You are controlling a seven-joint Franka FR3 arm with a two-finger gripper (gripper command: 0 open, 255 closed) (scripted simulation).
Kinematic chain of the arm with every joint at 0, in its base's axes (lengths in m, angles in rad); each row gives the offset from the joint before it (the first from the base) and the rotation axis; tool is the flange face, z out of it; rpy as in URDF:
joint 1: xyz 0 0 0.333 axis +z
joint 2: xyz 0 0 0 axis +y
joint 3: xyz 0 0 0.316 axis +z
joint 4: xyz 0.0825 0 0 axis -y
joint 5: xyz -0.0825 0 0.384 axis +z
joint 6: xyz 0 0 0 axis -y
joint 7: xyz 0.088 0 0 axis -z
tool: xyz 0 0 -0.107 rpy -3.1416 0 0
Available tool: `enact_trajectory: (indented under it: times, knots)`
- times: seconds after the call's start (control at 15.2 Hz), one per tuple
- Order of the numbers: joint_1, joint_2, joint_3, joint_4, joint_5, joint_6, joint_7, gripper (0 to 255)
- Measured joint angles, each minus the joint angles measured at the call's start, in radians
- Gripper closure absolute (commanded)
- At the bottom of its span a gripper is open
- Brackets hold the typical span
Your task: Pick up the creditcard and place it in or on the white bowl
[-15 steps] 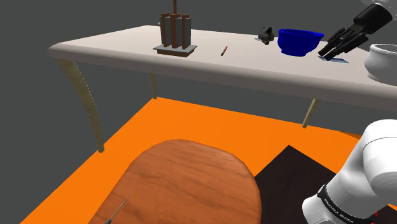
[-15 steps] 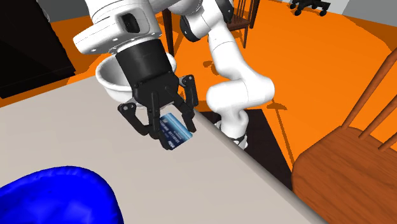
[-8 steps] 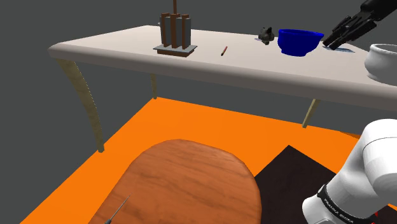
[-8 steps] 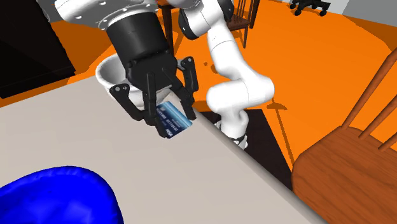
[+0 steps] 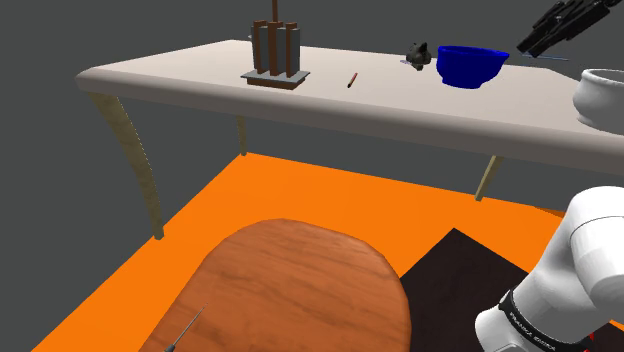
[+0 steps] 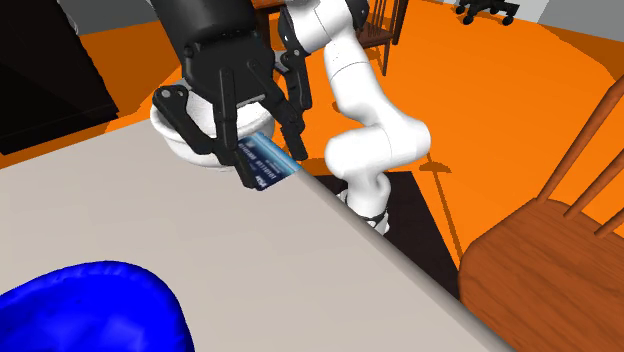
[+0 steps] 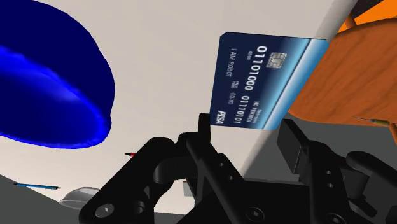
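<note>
In the second exterior view the blue creditcard (image 6: pixel 266 163) hangs tilted above the pale table (image 6: pixel 300 280), and my black gripper (image 6: pixel 268 160) is shut on it. Right behind the gripper stands the white bowl (image 6: pixel 168 128), partly hidden by the fingers. The wrist view has the creditcard (image 7: pixel 267 79) clasped between the two fingertips (image 7: pixel 203 126), with the table's edge beneath it. From the shoulder view the gripper (image 5: pixel 530 44) is high at the right, above the table (image 5: pixel 400 105) and up-left of the white bowl (image 5: pixel 603 95).
A blue bowl (image 5: pixel 470 65) sits on the table near the gripper, also seen as the blue bowl (image 6: pixel 90 310). A small dark object (image 5: pixel 418 53), a pen (image 5: pixel 352 79) and a brown rack (image 5: pixel 275 52) stand further along. A wooden chair (image 6: pixel 560 230) stands beside the table on the orange floor.
The gripper has risen from the tabletop with the creditcard in it and moved closer to the white bowl.
</note>
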Motion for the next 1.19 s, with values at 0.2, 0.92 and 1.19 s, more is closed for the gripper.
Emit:
enact_trajectory:
  times: [0.2, 0.92, 1.19]
  knots:
    - [0.014, 0.024, 0.008, 0.052, 0.011, -0.027, 0.008, 255]
    - [0.014, 0.027, 0.002, 0.224, 0.008, -0.193, -0.021, 255]
    - [-0.009, -0.01, -0.017, 0.286, -0.018, -0.291, -0.065, 255]
